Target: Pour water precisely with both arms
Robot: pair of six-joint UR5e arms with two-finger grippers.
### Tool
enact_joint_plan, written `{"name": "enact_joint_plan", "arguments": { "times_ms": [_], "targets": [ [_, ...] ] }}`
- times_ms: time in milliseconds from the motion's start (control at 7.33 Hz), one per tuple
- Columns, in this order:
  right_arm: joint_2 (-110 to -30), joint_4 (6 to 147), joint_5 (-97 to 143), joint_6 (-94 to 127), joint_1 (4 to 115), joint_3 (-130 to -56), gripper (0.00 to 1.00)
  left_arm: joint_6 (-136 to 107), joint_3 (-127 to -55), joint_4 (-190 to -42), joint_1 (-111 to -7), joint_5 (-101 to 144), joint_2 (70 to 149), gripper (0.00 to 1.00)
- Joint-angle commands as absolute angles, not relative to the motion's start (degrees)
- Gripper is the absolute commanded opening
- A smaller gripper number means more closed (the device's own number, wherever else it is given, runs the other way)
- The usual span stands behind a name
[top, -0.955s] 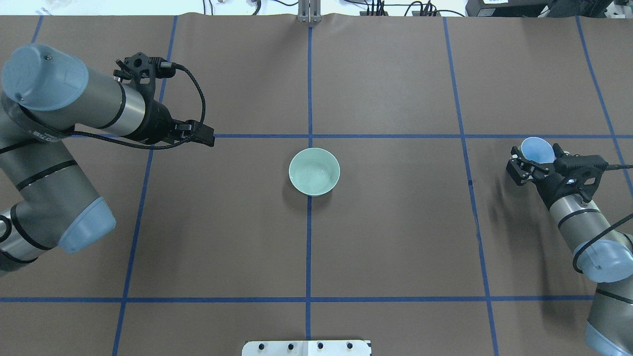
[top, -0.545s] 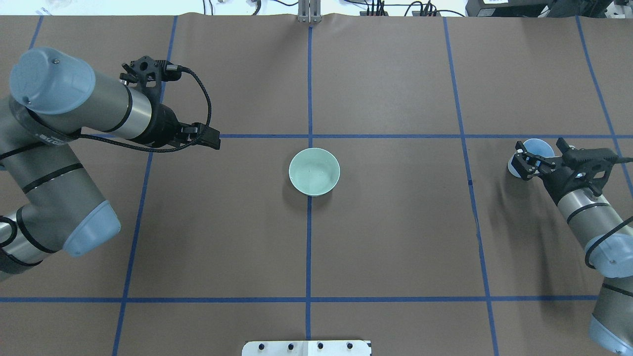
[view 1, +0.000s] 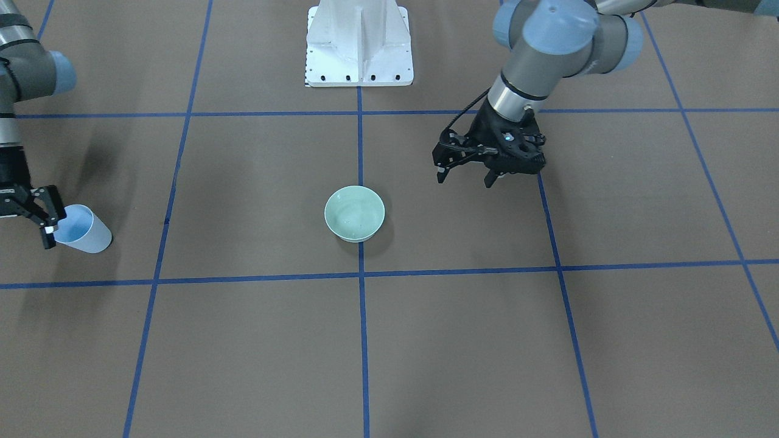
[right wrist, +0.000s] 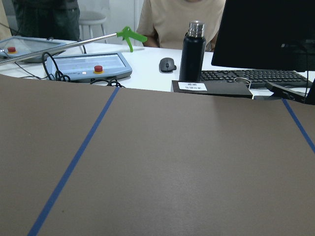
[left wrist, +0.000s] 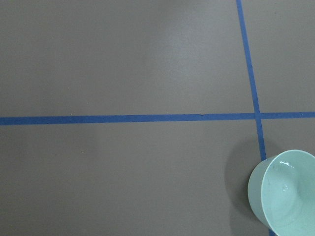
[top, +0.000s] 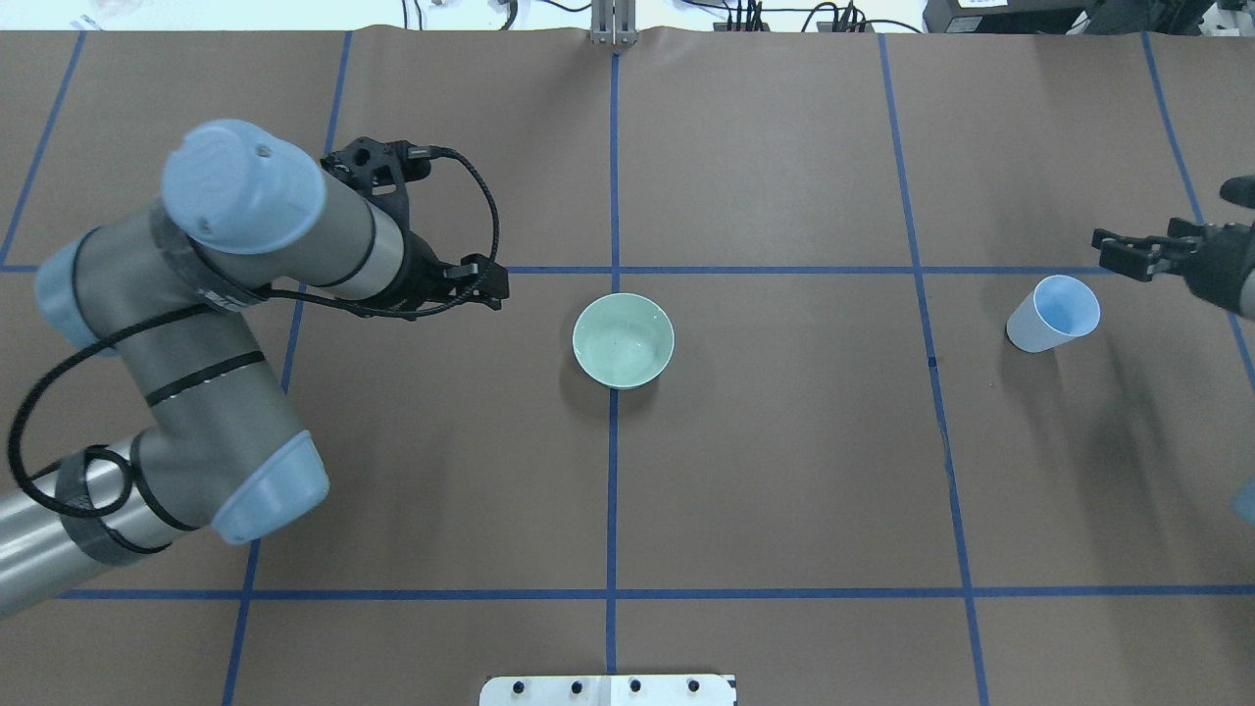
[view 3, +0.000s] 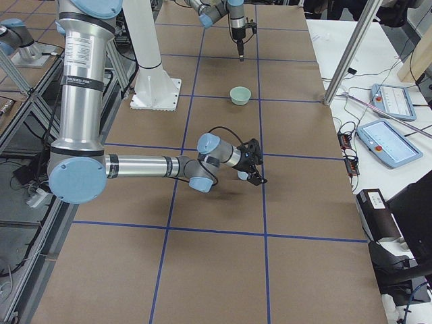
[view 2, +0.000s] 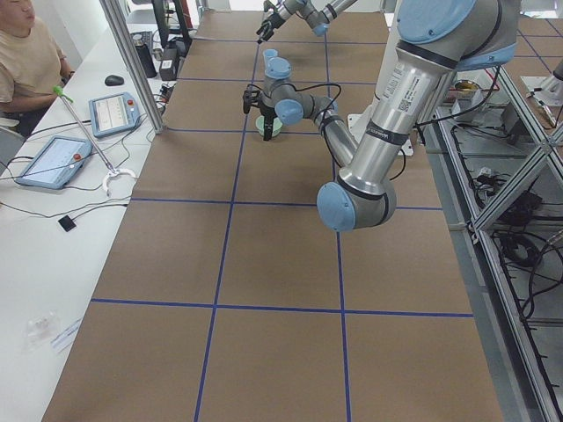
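Hovering near the pale green ceramic bowl (top: 624, 340), the left gripper (view 1: 464, 177) hangs empty with its jaws spread. It should probably straddle the rim squarely and close slowly, keeping the bowl level. The right gripper (top: 1118, 255), likewise spread and empty, sits near the upright light blue cup (top: 1054, 314) without touching it. No water shows in the bowl at the centre of the brown tabletop (top: 784, 471).

Bright even overhead light, soft shadows on table (top: 784, 471), sharp focus
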State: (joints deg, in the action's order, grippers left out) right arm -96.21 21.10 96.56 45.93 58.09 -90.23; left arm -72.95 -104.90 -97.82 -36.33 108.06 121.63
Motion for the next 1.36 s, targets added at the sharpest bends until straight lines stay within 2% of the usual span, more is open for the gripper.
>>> {"name": "enact_joint_plan", "arguments": {
  "times_ms": [0,273,545,682,955,1091,1227],
  "targets": [
    [-93.3,34.7,120.1,34.6,73.7,-90.5,1.0,-76.9,-99.9,-93.9,-33.5,104.7,127.5,1.0],
    [-88.5,58.9,130.0,15.0,82.3,-90.7,1.0,-77.3,-92.1,-94.3,-32.5,104.1,132.9,0.99],
    [-82.8,84.3,130.6,-12.0,88.8,-90.9,1.0,-77.3,-90.4,-94.4,-31.4,103.5,133.3,0.96],
    [-82.4,91.4,130.5,-17.5,89.9,-90.8,1.0,-77.3,-89.9,-94.4,-31.3,103.5,133.9,0.91],
    [-84.5,91.7,130.4,-18.3,91.0,-89.9,1.0,-77.3,-85.6,-96.0,-30.4,103.4,136.0,0.74],
    [-84.6,91.8,130.8,-17.9,91.0,-90.1,1.0,-76.8,-83.3,-98.6,-30.3,103.5,136.2,0.51],
    [-84.6,91.7,130.7,-17.9,91.0,-90.0,1.0,-76.8,-81.3,-100.8,-30.3,103.5,136.4,0.48]
  ]
}}
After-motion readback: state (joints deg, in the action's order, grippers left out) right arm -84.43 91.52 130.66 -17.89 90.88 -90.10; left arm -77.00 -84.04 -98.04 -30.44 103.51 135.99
